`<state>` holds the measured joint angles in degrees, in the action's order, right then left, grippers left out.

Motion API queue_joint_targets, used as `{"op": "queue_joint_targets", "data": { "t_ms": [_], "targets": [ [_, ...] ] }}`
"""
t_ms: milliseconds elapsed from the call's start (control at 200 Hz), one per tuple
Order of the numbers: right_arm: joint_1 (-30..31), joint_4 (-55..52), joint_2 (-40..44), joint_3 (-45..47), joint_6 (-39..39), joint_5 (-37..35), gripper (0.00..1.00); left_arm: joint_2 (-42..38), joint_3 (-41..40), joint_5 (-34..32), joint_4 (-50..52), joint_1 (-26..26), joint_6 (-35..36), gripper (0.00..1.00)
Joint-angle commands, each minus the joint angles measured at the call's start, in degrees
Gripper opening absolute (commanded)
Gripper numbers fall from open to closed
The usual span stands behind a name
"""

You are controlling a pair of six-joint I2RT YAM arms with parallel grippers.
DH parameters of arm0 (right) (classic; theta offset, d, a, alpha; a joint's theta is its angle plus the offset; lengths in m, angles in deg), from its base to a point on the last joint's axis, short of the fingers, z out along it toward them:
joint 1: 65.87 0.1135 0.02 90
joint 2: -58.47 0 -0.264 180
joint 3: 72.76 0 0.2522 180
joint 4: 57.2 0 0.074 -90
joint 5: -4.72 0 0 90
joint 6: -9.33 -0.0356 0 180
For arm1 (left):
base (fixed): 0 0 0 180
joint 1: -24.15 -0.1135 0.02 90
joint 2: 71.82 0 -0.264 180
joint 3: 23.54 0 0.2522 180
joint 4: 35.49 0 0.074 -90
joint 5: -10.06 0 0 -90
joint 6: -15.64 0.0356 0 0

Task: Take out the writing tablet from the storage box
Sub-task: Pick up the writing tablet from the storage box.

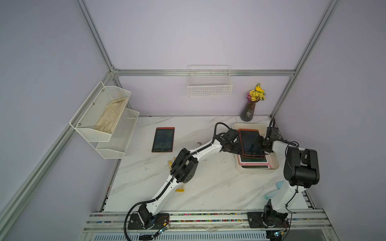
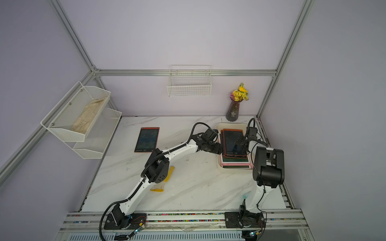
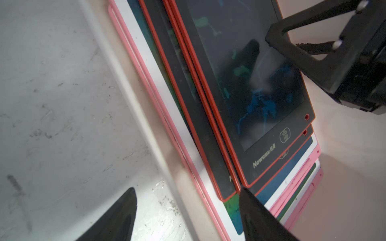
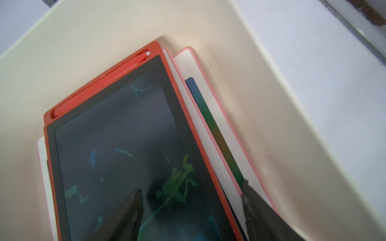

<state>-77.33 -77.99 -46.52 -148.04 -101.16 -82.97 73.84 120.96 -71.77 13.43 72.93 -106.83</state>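
The left end effector (image 3: 187, 189) is spread wide and grips nothing. It straddles the box (image 1: 274, 165) wall, with one tip at the red tablets' corner and the other over the marble table (image 1: 208, 183). The right end effector (image 4: 192, 185) is equally spread across the top tablet (image 4: 117, 135)'s opposite long edge. That tablet is glossy and dark with a matte red frame, and it tops the stack in the smooth cream box. The pink tablets (image 1: 254, 163) beneath are mostly hidden. Whether any tip touches is unclear.
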Motion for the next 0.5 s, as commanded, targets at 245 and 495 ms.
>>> {"op": "queue_joint_targets", "data": {
  "t_ms": [245,495],
  "targets": [
    [0.03,0.37,3.01,1.87,0.32,0.97,0.76,-1.28,4.35,0.78,-1.67,0.09,-1.03,0.76],
    [0.04,0.26,5.20,3.27,0.29,1.97,0.76,-1.17,4.17,0.97,-1.76,0.09,-1.02,0.76]
  ]
}}
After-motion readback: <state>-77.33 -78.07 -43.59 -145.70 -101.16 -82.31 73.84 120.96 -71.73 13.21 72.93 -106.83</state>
